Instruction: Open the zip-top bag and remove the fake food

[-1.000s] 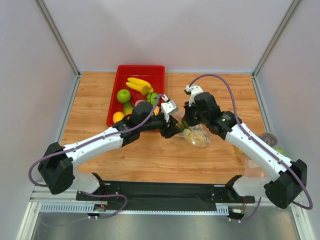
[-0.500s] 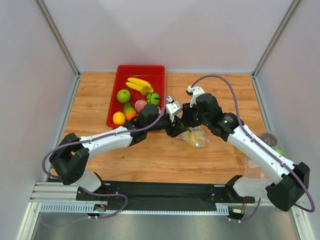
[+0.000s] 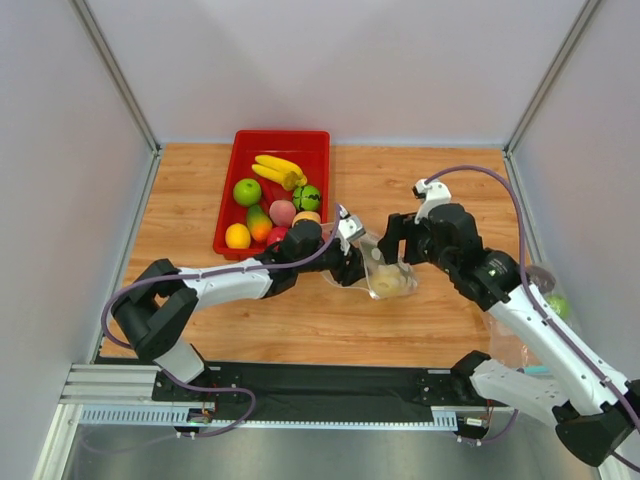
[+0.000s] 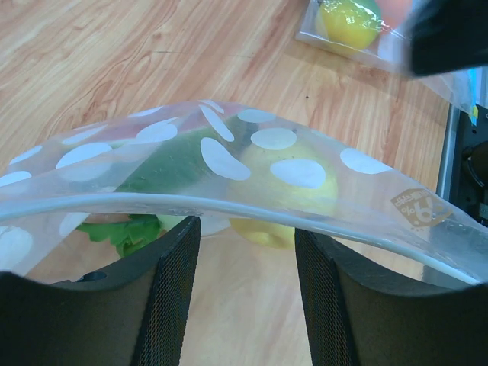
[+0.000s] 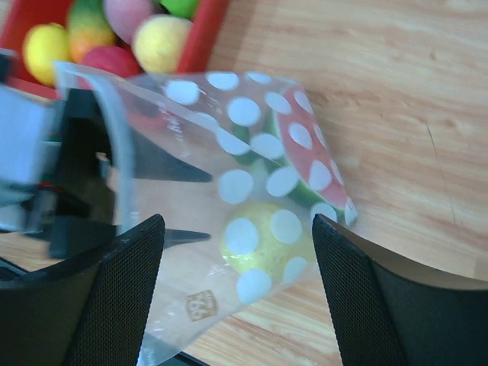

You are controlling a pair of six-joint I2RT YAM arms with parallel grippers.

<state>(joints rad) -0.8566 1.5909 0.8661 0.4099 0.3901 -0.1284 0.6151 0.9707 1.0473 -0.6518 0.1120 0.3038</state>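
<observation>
left gripper (image 4: 245,229): jaws apart, zip-top bag (image 4: 114,202) rim lying across their tips
right gripper (image 5: 236,223): jaws wide, bag ahead, ungripped
fake food (image 4: 293,194): inside bag

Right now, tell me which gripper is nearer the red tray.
Left. The left gripper sits just off the near right corner of the red tray, at the mouth of the dotted bag. The right gripper hangs open farther right, by the bag's far edge.
</observation>
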